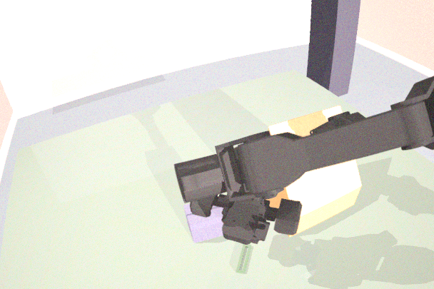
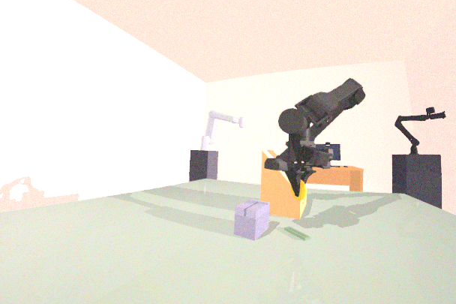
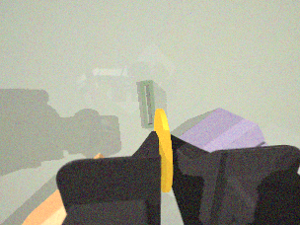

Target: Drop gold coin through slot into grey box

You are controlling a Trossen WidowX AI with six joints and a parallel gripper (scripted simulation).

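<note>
My gripper (image 2: 300,194) (image 3: 157,135) is shut on the gold coin (image 2: 303,190) (image 3: 166,163), which stands upright on edge between the fingertips. The coin is hidden in the top view. The coin is up in the air, clear of the green holder (image 1: 243,259) (image 2: 297,233) (image 3: 142,101), whose groove is empty. The closed box (image 1: 205,228) (image 2: 255,224) (image 3: 217,130) looks pale lilac-grey and stands beside the holder. Its lid slot shows as a dark line in the exterior view. The arm covers part of the box in the top view.
A large orange-and-white block (image 1: 328,192) (image 2: 279,196) stands behind the box and holder, close to the arm. Dark pedestals (image 1: 332,42) (image 2: 416,181) bearing other arms stand beyond the table, with an orange desk (image 2: 331,176) farther back.
</note>
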